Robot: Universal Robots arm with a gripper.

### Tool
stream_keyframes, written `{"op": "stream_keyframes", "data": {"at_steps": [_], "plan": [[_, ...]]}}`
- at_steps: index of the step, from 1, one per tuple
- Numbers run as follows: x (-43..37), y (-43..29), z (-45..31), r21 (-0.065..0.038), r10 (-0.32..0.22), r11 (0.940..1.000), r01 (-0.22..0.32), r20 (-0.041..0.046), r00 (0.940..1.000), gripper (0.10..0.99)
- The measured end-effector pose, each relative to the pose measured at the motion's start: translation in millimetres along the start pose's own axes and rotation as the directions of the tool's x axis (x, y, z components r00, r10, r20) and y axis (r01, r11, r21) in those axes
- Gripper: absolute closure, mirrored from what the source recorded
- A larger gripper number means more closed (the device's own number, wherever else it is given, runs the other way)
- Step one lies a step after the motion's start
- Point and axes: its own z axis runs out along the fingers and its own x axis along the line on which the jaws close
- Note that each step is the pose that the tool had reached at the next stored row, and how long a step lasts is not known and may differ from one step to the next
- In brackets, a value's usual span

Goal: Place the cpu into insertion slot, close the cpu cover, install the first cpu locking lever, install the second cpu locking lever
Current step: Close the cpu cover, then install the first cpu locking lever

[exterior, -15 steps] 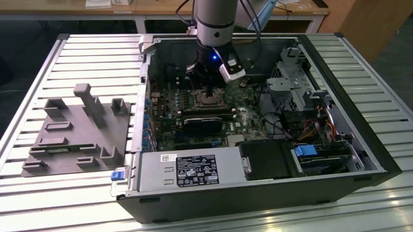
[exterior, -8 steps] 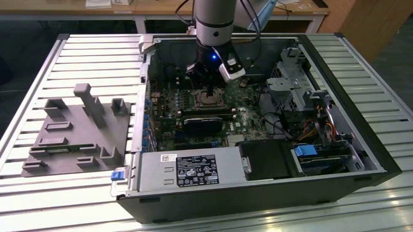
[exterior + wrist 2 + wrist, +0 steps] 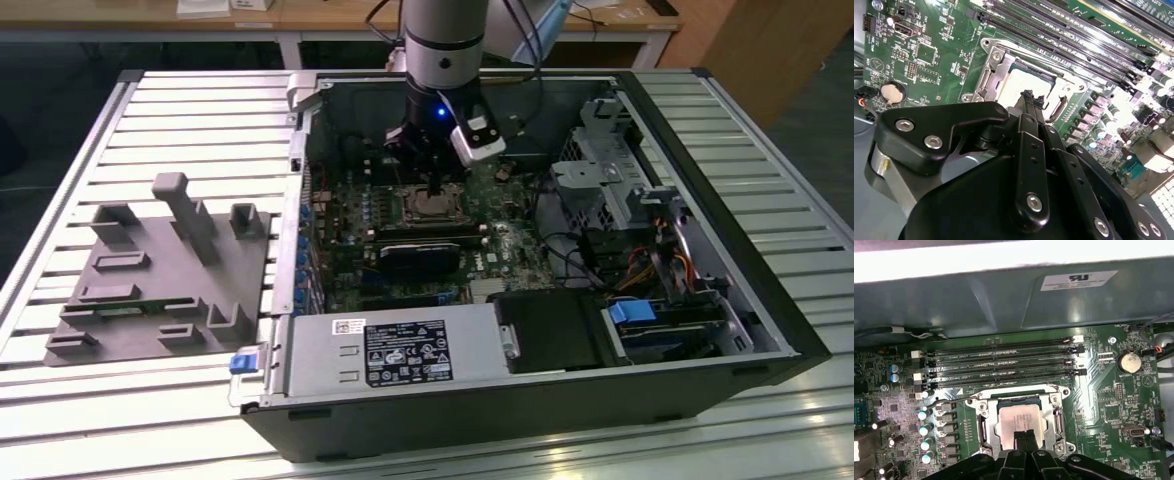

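Observation:
The cpu [image 3: 1016, 416] lies flat in the insertion slot [image 3: 985, 434], its pale metal face showing through the window of the cpu cover [image 3: 1019, 396]. The cover's silver frame lies down around the chip. In the second wrist view the chip [image 3: 1021, 82] and the frame [image 3: 991, 62] show the same way. My gripper [image 3: 1024, 438] stands straight over the socket with its two black fingertips [image 3: 1028, 100] pressed together. The tips are down at the edge of the chip's face with nothing between them. In the exterior view the gripper [image 3: 433, 184] hangs over the socket [image 3: 430, 207] inside the open computer case.
Several memory slots [image 3: 1004, 365] run beside the socket. A black finned block [image 3: 420, 258] and the grey power supply box [image 3: 387, 350] lie nearer the case front. A drive cage [image 3: 614, 170] stands at the exterior view's right. A grey fixture [image 3: 160, 270] lies outside the case.

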Motion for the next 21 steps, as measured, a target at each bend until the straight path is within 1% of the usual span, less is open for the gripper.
{"op": "stream_keyframes", "data": {"at_steps": [16,18,21], "plan": [[0.4,0.0,-0.3,0.0,0.003,1.0,-0.003,0.0014,1.0,0.984],[1.7,-0.2,-0.4,0.0,0.004,1.0,-0.004,0.0014,1.0,0.984],[5.7,-0.7,-0.5,0.0,0.003,1.0,-0.003,0.0024,1.0,0.984]]}}
